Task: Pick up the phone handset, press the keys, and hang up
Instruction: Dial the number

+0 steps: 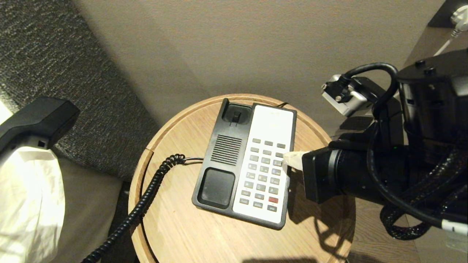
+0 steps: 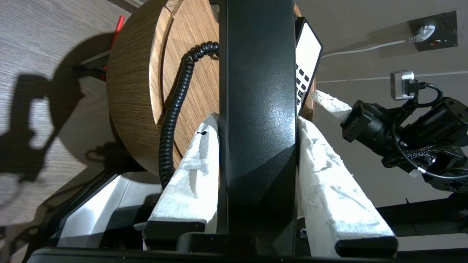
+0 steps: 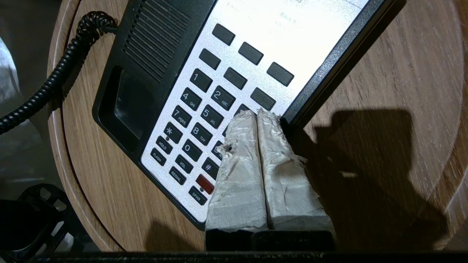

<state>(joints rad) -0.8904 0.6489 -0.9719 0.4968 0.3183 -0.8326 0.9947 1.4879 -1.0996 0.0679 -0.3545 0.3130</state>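
The black phone handset is lifted off its base and held at the far left, with my left gripper shut on its middle between white-wrapped fingers. Its coiled cord runs down to the phone base on the round wooden table. My right gripper is shut and empty, its wrapped tips over the right column of the grey keys, near the 3 key. The red key shows beside the fingers.
The empty cradle and speaker grille lie on the base's left half. A wall socket with a white plug sits behind. A wall stands behind the table; a grey textured surface is at the left.
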